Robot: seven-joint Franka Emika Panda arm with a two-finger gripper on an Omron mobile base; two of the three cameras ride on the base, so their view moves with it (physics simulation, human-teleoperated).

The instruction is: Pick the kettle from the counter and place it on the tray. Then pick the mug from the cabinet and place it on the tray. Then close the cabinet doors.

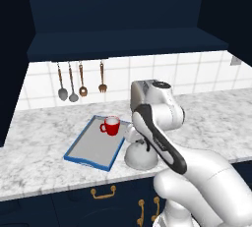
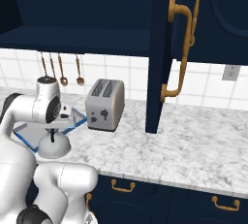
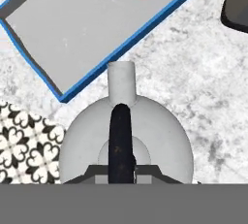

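The mug (image 1: 111, 125) already stands on the tray (image 1: 88, 147), near its far corner, so that part looks done out of order. The kettle (image 1: 140, 156) is what remains: it sits on the counter (image 1: 44, 137) just beside the tray's near right edge, its spout aimed at the blue rim. After that the cabinet door (image 2: 162, 53), standing open at the upper right of the right base view, has to be swung shut.

My claw (image 3: 121, 172) is straight above the kettle. At the bottom centre of the hand view the black arched handle runs up between my fingers, whose tips sit low against the dome. Whether I am clamped on the handle or merely straddling it, I cannot tell; the tips are mostly cut off at the frame's lower edge.

The tray holds the mug alone; most of its grey floor is bare, leaving plenty of room for the kettle. The cabinet (image 1: 123, 5) shelf at the top of the left base view looks dark, with nothing I can make out on it. A toaster (image 2: 104, 104) stands right of the tray.
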